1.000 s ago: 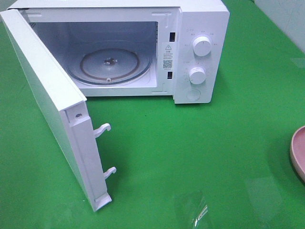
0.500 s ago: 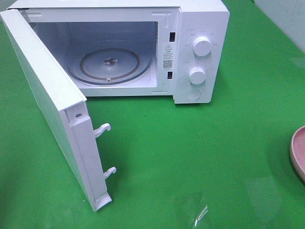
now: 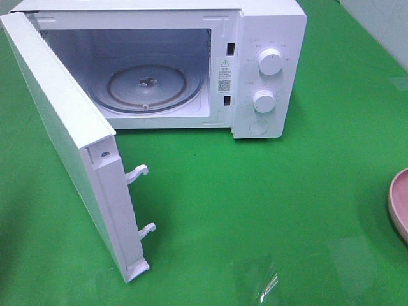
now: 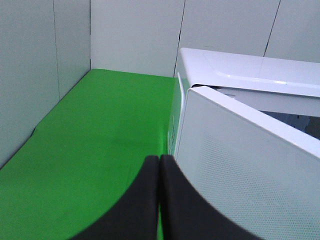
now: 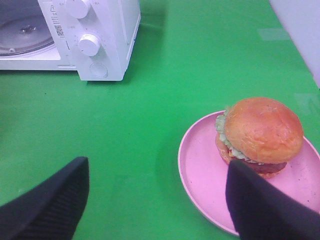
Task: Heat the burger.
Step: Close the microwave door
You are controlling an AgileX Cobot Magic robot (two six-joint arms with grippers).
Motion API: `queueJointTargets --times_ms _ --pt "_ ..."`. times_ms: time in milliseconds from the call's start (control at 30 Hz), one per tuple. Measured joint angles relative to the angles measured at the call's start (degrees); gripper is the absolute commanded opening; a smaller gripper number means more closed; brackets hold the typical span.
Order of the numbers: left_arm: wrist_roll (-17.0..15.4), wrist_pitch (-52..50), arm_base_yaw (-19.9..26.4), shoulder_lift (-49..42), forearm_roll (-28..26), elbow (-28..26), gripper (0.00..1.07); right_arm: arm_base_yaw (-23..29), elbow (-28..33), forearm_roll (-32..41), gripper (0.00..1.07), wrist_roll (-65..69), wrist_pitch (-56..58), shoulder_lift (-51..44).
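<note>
The burger (image 5: 260, 132), with a golden-brown bun and green lettuce, sits on a pink plate (image 5: 200, 175) in the right wrist view; only the plate's edge (image 3: 398, 204) shows at the right border of the exterior high view. My right gripper (image 5: 155, 200) is open, its black fingers (image 5: 50, 205) spread wide, just short of the plate. The white microwave (image 3: 268, 70) stands at the back with its door (image 3: 70, 140) swung open and the glass turntable (image 3: 146, 86) bare. My left gripper (image 4: 159, 200) is shut and empty, beside the door's outer face (image 4: 250, 180).
A green cloth (image 3: 268, 204) covers the table. A small clear plastic scrap (image 3: 264, 284) lies near the front edge. White wall panels (image 4: 135, 35) close the back and left side. The open door juts forward over the left half of the table.
</note>
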Motion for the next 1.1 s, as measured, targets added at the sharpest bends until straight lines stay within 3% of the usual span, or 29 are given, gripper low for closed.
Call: queueJointTargets --times_ms 333,400,467,500,533,733,833,1000,1100 --pt "-2.64 -13.06 0.0 14.73 3.38 0.74 0.0 0.0 0.0 0.0 0.73 0.0 0.0 0.0" --pt "-4.41 -15.36 0.0 18.39 5.73 0.74 0.0 0.0 0.0 0.0 0.73 0.0 0.0 0.0" --pt "-6.82 -19.71 0.0 24.29 11.57 0.74 0.0 0.0 0.0 0.0 0.73 0.0 0.0 0.0" --pt "-6.82 -19.71 0.0 24.29 11.57 0.74 0.0 0.0 0.0 0.0 0.73 0.0 0.0 0.0" --pt "-8.82 -23.55 0.0 27.73 15.47 0.74 0.0 0.0 0.0 0.0 0.73 0.0 0.0 0.0" --pt "-13.98 -31.91 0.0 36.33 22.52 -0.06 0.0 0.0 0.0 0.0 0.73 0.0 0.0 0.0" --pt "-14.73 -34.55 0.0 41.83 26.36 -0.74 0.0 0.0 0.0 0.0 0.73 0.0 0.0 0.0" --pt "-15.41 -38.16 -0.23 44.75 28.13 -1.03 0.0 0.0 0.0 0.0 0.73 0.0 0.0 0.0" --pt "-15.58 -39.99 -2.81 47.15 27.79 -1.15 0.0 0.0 0.0 0.0 0.73 0.0 0.0 0.0"
